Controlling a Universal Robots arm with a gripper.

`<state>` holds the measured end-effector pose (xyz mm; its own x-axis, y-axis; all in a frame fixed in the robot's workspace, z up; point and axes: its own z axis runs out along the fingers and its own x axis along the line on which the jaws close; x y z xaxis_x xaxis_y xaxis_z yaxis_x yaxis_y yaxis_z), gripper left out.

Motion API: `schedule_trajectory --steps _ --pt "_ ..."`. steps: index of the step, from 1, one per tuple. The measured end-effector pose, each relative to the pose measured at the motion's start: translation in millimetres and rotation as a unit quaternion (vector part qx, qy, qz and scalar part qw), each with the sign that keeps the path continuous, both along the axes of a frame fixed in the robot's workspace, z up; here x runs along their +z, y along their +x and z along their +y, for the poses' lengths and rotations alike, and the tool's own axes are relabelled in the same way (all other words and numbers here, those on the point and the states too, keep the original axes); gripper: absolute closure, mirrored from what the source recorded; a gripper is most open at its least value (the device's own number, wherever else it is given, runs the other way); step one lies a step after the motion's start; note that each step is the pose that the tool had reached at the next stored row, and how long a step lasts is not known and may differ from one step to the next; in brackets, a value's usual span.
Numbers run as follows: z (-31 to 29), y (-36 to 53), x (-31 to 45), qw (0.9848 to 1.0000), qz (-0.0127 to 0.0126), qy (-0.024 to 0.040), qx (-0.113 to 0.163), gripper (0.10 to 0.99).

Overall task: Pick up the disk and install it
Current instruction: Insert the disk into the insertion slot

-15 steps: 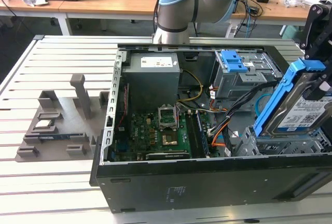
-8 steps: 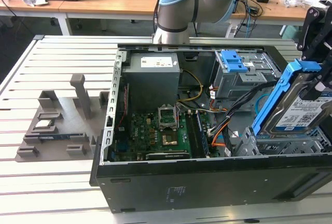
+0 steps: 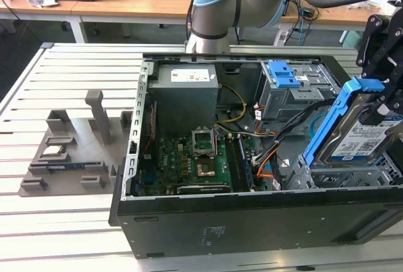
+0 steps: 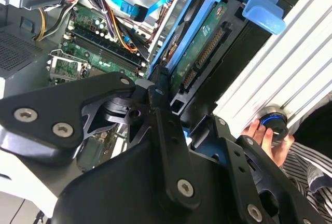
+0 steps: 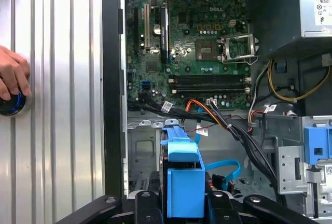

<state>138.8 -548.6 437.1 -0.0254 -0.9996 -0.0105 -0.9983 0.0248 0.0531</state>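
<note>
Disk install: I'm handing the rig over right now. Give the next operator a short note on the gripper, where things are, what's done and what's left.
Gripper: shut on the disk, gripping its blue frame.
Disk: lifted and tilted, held over the drive cage at the exterior view's right end of the open computer case. It is not seated.
Nearby: orange and blue cables run beside the cage. A person's hand rests on a round knob outside the case, on the slatted table.
Done: pick-up.
Left: seating the disk in the cage and release.
</note>
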Motion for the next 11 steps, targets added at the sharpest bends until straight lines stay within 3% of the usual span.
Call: schedule_trajectory --steps 5,11 --pt "0.0 0.0 -7.2 1.0 0.0 0.0 0.0 0.722" --pt "0.0 0.0 -10.5 1.0 0.0 0.0 0.0 0.722"
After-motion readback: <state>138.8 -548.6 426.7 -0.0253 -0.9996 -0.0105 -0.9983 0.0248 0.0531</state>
